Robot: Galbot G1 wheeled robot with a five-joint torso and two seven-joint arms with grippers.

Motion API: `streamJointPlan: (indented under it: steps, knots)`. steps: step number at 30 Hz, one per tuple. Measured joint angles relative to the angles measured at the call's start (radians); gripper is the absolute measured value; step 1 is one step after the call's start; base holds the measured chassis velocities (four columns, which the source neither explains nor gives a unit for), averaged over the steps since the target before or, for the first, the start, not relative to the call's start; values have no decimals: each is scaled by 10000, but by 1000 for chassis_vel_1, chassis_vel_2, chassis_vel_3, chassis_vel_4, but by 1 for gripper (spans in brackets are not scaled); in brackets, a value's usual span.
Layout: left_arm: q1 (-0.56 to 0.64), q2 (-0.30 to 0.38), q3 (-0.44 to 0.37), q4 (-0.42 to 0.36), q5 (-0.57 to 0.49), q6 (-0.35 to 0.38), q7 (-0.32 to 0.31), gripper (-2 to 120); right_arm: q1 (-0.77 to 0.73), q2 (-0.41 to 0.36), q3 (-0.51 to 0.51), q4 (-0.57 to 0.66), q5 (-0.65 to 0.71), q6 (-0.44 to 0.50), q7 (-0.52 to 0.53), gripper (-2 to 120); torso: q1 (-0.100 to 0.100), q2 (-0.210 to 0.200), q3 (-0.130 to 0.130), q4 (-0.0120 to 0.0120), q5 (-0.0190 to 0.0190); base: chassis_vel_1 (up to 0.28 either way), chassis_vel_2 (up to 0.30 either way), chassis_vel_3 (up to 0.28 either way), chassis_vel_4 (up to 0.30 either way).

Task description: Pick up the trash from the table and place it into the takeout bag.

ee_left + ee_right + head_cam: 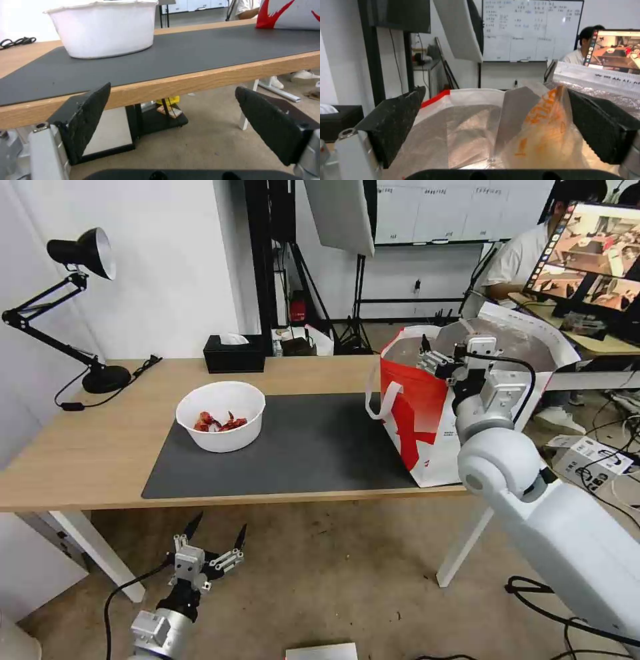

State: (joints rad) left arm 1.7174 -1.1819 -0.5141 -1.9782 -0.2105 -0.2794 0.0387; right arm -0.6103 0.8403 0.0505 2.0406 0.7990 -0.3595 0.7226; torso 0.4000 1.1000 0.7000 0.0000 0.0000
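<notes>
A white round bowl [220, 417] with red food scraps sits on the left part of the dark grey mat [313, 447] on the table [87, 447]. At the table's right end stands the red and white takeout bag [413, 413], foil-lined and open at the top. Over its opening my right gripper [440, 355] is open. Between its fingers, inside the bag [460, 120], lies a beige lump in clear plastic with orange print [546, 135], leaning near one finger. Low in front of the table's front edge [200, 77], my left gripper [219, 527] hangs open and empty, facing the bowl [103, 30].
A black tissue box [233, 355] stands at the table's back edge. A black desk lamp [107, 378] occupies the back left corner. Behind the bag a person sits at a desk with a monitor [593, 253]. Cables and a small box [590, 457] lie on the floor at right.
</notes>
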Motion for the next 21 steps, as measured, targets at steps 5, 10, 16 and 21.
streamJointPlan:
  steps: [5, 10, 16, 21]
  knots:
    - [-26, 20, -1, 5, -3, -1, 2, 100, 611, -233, -165, 52, 627, -782, 160, 100, 0, 0, 0, 0, 0, 0, 0, 0, 0]
    - [-27, 23, -12, 5, -9, 0, 2, 100, 811, -282, -226, 89, 843, -1103, 208, 100, 0, -1, 0, 0, 0, 0, 0, 0, 0]
    - [-14, 27, -38, -4, -17, -2, 4, 100, 921, -355, -261, 161, 1154, -1703, 283, 100, 0, -1, 1, 0, 1, 0, 0, 0, 0]
    - [-9, 28, -39, -30, -17, -3, 5, 100, 1217, -554, -194, 346, 2071, -2569, 441, 100, 0, 0, 0, 0, 1, 0, 0, 0, 0]
